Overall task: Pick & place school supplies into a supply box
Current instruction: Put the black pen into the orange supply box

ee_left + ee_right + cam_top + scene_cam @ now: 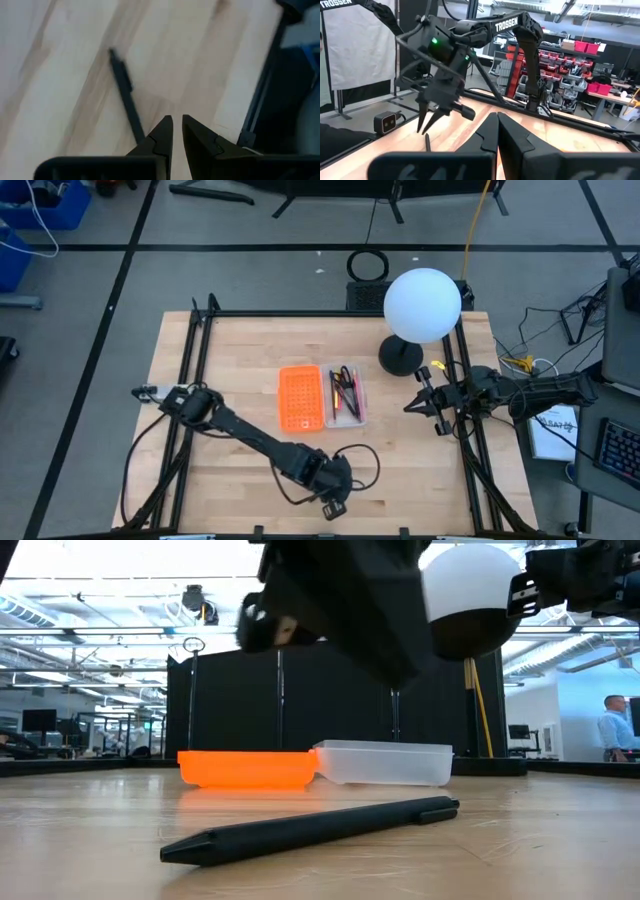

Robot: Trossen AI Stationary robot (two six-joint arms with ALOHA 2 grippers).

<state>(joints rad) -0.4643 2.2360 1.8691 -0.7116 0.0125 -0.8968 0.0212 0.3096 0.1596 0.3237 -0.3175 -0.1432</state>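
1. Nearest the low camera lies a black pen (310, 830) flat on the wooden table (240, 370), apart from the box and untouched by any finger.
2. Seen from above, the left gripper (336, 507) hangs over the table's near edge at about 6 o'clock from the supply box (322, 395); the pen itself cannot be made out in that view.
3. From the left wrist, the two dark fingers (161, 136) stand almost pressed together with only a thin slit between them, pinching nothing; the pen (125, 95) lies on the wood just beyond their tips.
4. At the table's centre the supply box lies open, its orange half (300, 397) at 9 o'clock of its clear half (346, 395).
5. Inside the clear half rest several pens and pencils (343, 391), black and red among them.
6. Over the table's right edge, at 3 o'clock from the box, waits the right gripper (428, 403), its fingers (490, 132) pressed together and empty.
7. A white globe lamp (422, 305) stands at about 1 o'clock from the box.
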